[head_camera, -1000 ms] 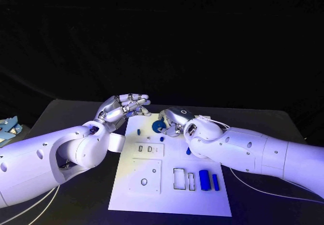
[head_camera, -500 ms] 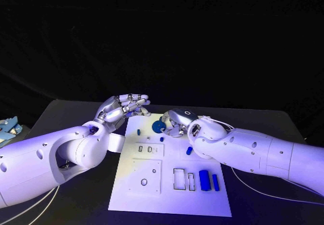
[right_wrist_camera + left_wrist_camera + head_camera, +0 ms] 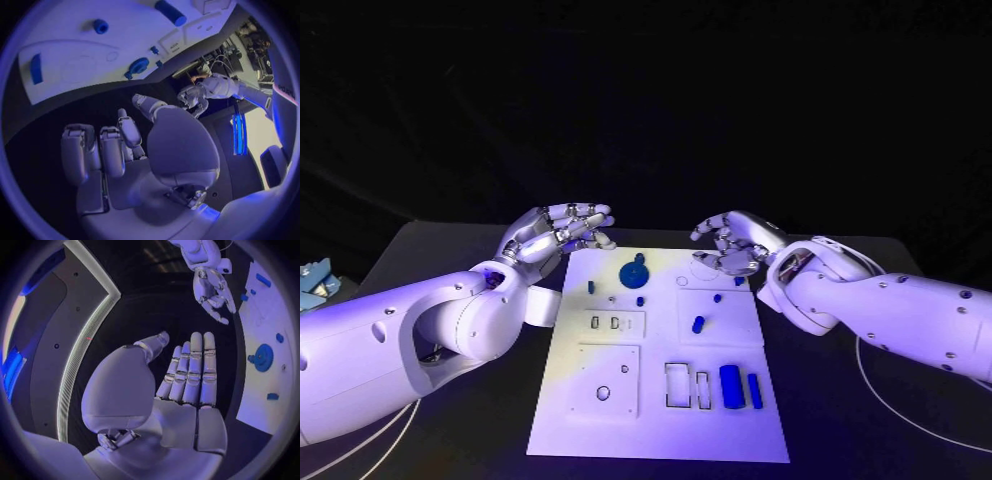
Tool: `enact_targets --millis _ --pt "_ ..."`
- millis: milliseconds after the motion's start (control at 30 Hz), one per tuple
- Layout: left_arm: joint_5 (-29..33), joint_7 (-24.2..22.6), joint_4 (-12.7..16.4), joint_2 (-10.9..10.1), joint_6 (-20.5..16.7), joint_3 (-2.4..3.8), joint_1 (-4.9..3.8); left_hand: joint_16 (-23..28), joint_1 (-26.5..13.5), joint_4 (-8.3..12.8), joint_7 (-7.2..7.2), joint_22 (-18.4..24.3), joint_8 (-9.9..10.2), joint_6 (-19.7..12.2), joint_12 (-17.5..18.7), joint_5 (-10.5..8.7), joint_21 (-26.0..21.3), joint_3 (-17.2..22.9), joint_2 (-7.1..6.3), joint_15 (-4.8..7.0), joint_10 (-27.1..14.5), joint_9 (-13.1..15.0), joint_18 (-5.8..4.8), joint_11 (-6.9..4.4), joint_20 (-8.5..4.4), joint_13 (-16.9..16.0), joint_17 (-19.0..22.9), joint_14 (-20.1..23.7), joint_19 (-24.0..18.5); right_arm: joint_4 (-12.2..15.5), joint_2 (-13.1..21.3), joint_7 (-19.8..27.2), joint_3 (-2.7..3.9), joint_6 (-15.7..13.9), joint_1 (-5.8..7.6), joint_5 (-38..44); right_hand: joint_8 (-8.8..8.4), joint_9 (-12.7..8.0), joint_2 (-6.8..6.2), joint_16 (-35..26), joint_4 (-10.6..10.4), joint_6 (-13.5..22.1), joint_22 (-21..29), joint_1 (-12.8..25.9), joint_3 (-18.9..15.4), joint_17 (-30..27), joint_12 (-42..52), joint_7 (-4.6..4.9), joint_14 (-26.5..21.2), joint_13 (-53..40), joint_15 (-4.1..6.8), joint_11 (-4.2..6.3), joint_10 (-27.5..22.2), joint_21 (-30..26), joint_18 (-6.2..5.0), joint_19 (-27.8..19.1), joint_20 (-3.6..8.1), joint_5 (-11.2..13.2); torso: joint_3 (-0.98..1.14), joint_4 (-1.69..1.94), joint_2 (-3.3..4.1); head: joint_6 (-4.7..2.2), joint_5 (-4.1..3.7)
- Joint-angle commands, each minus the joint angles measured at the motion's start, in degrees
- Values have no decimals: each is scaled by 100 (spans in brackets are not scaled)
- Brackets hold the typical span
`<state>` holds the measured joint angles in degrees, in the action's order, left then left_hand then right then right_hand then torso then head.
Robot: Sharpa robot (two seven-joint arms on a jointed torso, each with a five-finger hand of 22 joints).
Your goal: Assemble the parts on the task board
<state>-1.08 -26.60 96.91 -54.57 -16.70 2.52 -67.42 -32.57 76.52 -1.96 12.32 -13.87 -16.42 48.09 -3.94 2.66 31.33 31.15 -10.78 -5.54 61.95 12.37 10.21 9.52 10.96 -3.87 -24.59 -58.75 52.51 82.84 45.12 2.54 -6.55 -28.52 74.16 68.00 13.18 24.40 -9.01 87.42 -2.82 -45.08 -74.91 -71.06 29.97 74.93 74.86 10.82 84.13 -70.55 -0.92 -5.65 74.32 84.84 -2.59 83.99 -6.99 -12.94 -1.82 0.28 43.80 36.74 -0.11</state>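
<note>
The white task board [image 3: 661, 420] lies in the middle of the black table. A blue disc [image 3: 635, 270] with a raised hub rests near the board's far edge, and the left wrist view shows the disc [image 3: 262, 357] as well. Small blue pegs [image 3: 698, 324] dot the board's upper half. Two blue bars [image 3: 731, 385] sit beside rectangular slots at the front right. My left hand [image 3: 560, 230] hovers off the board's far left corner, its fingers [image 3: 190, 372] straight and the palm empty. My right hand [image 3: 733, 240] hangs above the far right corner, its fingers [image 3: 103, 145] loosely bent around nothing.
The board [image 3: 75, 60] also carries a short blue cylinder [image 3: 100, 26] and a flat blue piece [image 3: 36, 68]. Black tabletop [image 3: 877, 440] runs along both sides of the board. A pale blue object [image 3: 312, 275] sits at the table's left edge.
My right hand has let go of the blue disc and drawn back to the right, leaving the disc lying uncovered on the board. My left hand has barely moved.
</note>
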Motion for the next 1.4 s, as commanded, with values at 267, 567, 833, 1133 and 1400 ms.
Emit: enact_targets --millis 267,567,833,1133,1400 --pt "7 -55 18 -24 191 2 8 -24 -37 37 106 -9 36 -35 18 21 27 -6 18 -10 -41 6 -5 0 5 -9 -11 59 -44 47 765 956 1 1032 -32 -959 -62 15 -84 39 221 -92 -867 -181 43 817 -3 -12 433 -6 -42 4 -15 11 68 100 -42 114 60 -129 -67 37 -88" --pt "7 -55 -2 -13 209 0 18 -25 -36 40 105 -10 38 -38 18 21 29 -7 18 -11 -45 7 -5 1 6 -9 -12 64 -50 -254 875 812 -2 1012 -171 -724 -193 -10 -153 37 322 40 -835 -228 39 809 -84 12 430 84 -56 -17 -100 -22 58 68 -50 106 69 -120 -57 76 -162" --pt "6 -53 -17 -1 211 -1 23 -25 -36 40 105 -10 38 -38 18 21 29 -7 18 -11 -45 7 -5 1 6 -9 -12 64 -50 -526 729 619 -5 938 -300 -583 -321 -26 -185 31 418 200 -794 -282 44 793 -130 27 424 135 -75 -36 -161 -62 44 30 -70 119 59 -85 -42 88 -218" --pt "6 -53 -28 17 216 -1 24 -25 -36 40 105 -10 38 -38 18 21 29 -7 18 -11 -45 7 -5 1 6 -9 -12 64 -50 -796 496 512 -11 836 -394 -553 -351 -31 -184 32 436 240 -785 -291 46 795 -125 27 424 129 -76 -36 -158 -71 41 22 -72 133 58 -86 -41 112 -192" --pt "5 -44 -32 17 211 -1 24 -25 -36 40 105 -10 38 -38 18 21 29 -7 18 -11 -45 7 -5 1 6 -9 -12 64 -50 -948 353 454 -16 762 -463 -551 -339 -18 -141 36 429 201 -786 -284 59 809 -102 33 427 105 -78 -40 -133 -72 41 23 -74 143 65 -102 -42 137 -168"
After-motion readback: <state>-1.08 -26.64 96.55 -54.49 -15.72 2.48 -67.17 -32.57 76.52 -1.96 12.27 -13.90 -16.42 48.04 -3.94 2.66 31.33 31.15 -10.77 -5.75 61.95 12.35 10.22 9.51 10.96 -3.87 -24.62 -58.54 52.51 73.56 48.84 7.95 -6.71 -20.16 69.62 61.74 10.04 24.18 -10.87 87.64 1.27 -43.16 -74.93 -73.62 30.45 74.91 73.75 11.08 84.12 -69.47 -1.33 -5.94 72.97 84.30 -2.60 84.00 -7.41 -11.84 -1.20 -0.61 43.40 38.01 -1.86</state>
